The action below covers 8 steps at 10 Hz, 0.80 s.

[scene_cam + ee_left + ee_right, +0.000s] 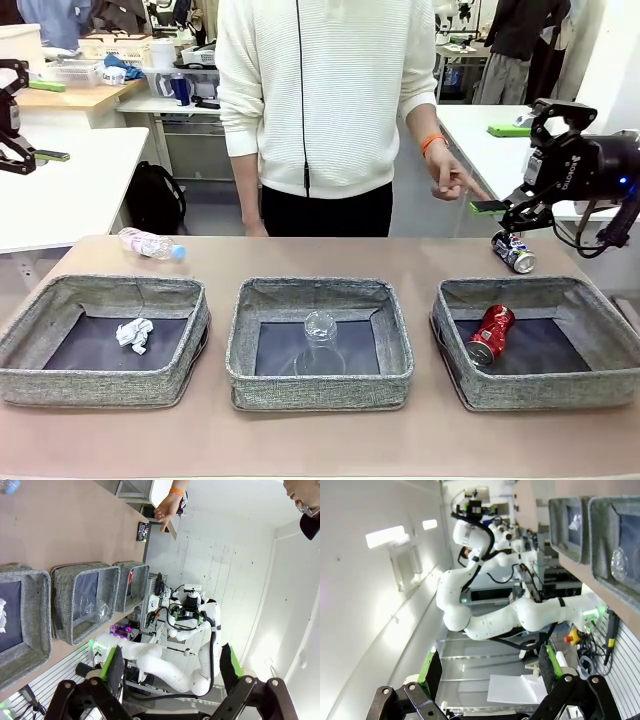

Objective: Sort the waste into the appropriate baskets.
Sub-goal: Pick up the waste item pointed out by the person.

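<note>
I read both end effectors as spread wide and holding nothing: the left end effector [171, 664] sits at the far left edge of the front frame. The right end effector [489, 667] is at upper right, above the dark blue can [514, 252], which lies on the desk [320, 445] just behind the right basket [540, 392]. The red can [490, 333] lies in that basket, the clear plastic cup [320, 340] in the middle basket [320, 392], and the paper ball [134, 334] in the left basket [100, 385]. The bottle [150, 243] lies on the desk behind the left basket.
</note>
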{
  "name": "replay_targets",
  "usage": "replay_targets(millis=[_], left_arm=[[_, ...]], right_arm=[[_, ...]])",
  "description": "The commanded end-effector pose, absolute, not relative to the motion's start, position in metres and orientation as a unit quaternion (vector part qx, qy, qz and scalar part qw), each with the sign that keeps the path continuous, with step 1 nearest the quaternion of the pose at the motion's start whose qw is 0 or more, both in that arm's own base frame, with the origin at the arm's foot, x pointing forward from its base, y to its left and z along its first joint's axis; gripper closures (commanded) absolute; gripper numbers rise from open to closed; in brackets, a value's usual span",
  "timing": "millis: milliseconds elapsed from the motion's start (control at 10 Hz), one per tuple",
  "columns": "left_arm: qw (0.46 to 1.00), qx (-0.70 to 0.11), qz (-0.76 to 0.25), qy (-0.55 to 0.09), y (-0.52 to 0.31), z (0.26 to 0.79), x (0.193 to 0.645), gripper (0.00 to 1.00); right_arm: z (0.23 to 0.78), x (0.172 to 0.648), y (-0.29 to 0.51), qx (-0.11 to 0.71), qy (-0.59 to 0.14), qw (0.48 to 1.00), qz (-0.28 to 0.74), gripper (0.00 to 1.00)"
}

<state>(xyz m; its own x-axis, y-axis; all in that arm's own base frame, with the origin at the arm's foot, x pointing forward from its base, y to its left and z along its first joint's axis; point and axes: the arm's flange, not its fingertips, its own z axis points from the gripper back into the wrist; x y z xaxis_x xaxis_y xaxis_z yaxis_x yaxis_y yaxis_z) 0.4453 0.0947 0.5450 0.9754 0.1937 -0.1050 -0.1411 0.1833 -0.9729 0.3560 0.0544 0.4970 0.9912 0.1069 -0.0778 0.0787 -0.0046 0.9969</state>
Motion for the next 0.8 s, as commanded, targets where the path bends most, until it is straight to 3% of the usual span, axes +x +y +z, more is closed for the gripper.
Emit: replay_targets(millis=[0,600,700], left_arm=[[0.765,-0.635,0.105,-0.022,0.0945,0.5478,0.4441,0.0],[0.765,-0.635,0.105,-0.022,0.0945,0.5478,0.4441,0.0],[0.765,-0.635,0.105,-0.022,0.0945,0.5478,0.4441,0.0]], right_arm=[[0.499,0.3583,0.0546,0.716,0.06,0.695,0.016,0.0],[0.4971,0.356,0.0543,0.709,0.066,0.702,0.01,0.0],[0.4919,0.3633,0.0634,0.465,-0.145,0.87,-0.074,0.0]])
